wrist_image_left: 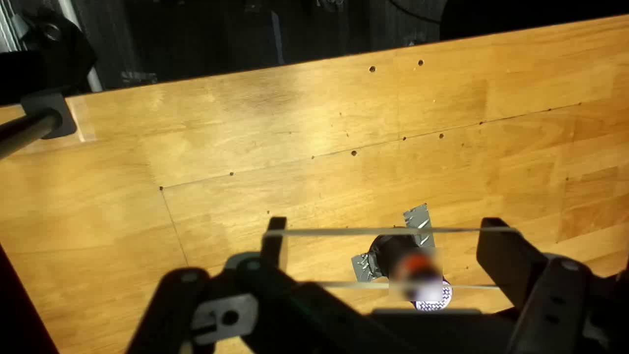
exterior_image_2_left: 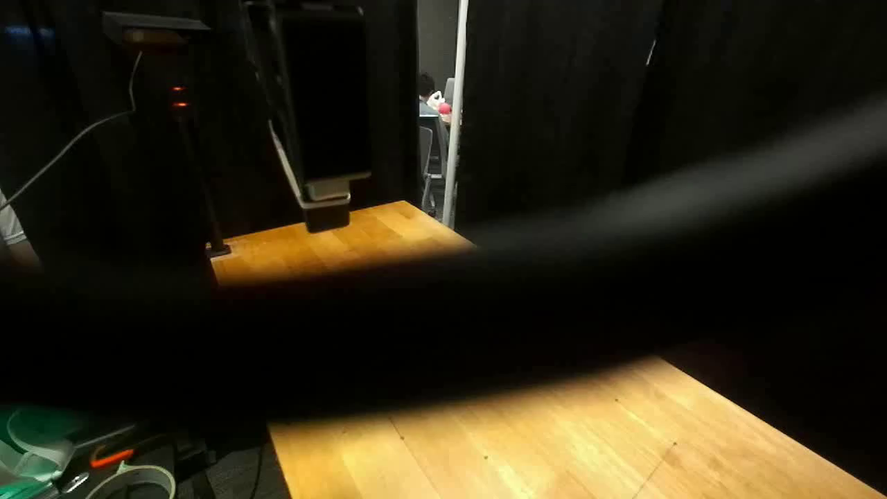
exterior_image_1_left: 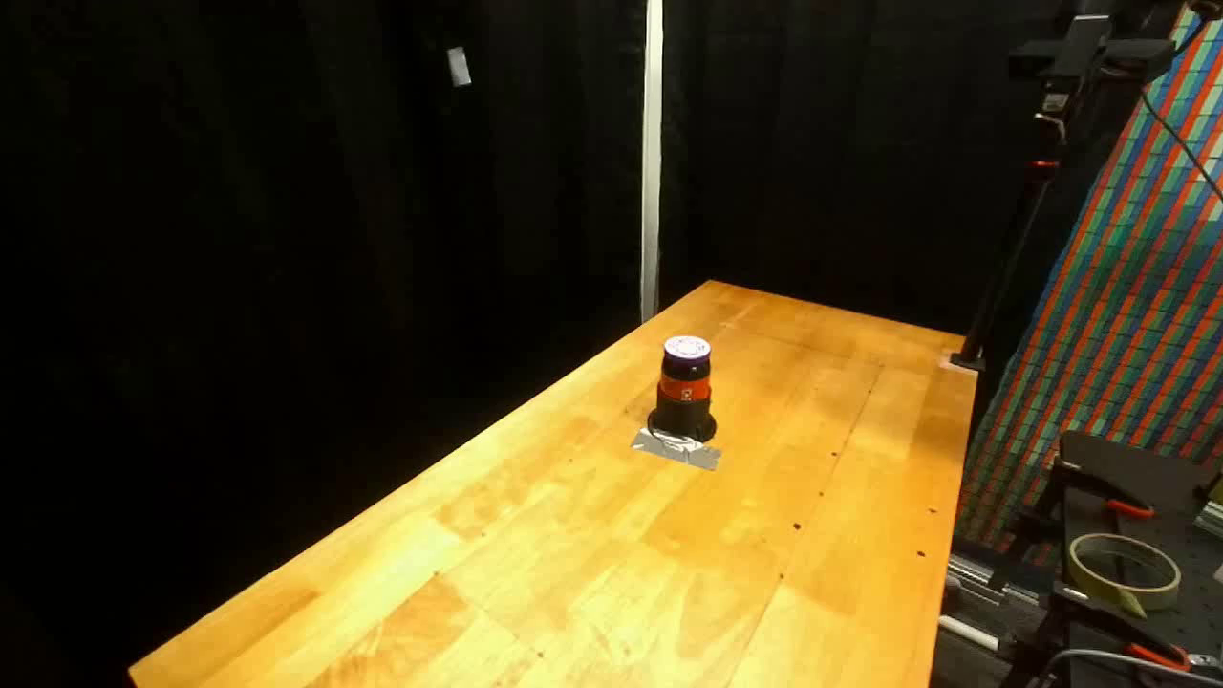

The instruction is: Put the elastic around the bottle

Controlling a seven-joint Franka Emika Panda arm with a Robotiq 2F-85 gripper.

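The bottle (exterior_image_1_left: 686,384) was seen upright on the wooden table (exterior_image_1_left: 592,592) in an exterior view, its pale patterned lid (exterior_image_1_left: 687,347) uppermost, its middle ringed by an orange-red band (exterior_image_1_left: 683,389), its lower end met by a wider black base (exterior_image_1_left: 684,419). Grey tape (exterior_image_1_left: 680,453) was stuck down at the near side of the base. In the wrist view, the bottle was framed below the gripper (wrist_image_left: 385,241) and apart from it, between the fingers (wrist_image_left: 506,260), closer to the right one than the left. The gripper was spread wide, and the elastic (wrist_image_left: 334,232) was stretched across its gap in two strands: the far strand was seen over the base, the near one in line with the bottle's upper part, where detail was lost in blur. In an exterior view a dark stand (exterior_image_1_left: 1006,263) was seen at the table's far right corner; in an exterior view the middle of the table was hidden by a broad, blurred dark shape (exterior_image_2_left: 346,339).
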